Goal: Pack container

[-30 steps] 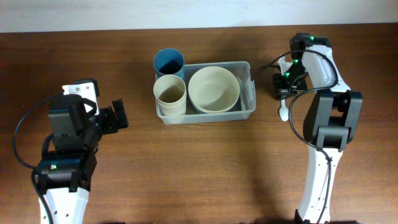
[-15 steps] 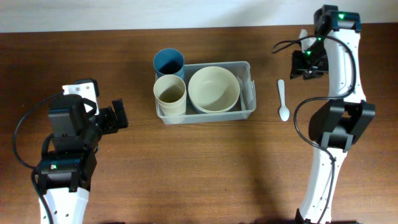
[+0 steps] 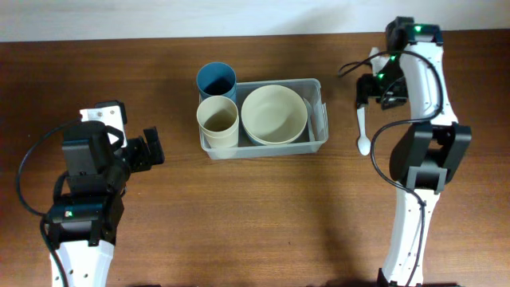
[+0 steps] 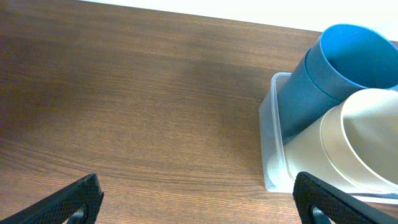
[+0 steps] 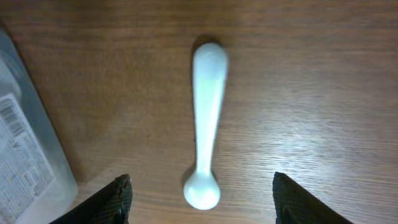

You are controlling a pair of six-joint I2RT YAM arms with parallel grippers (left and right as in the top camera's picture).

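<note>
Two spread jaws flank the container [image 3: 263,150], neither touching it.

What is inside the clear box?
A cream bowl and a tan cup sit inside the container. A blue cup leans at its back corner. Anything under them is covered.

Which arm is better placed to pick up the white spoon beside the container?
Right: the right hand, open, hovers over the spoon; the left hand is beyond the container.
</note>
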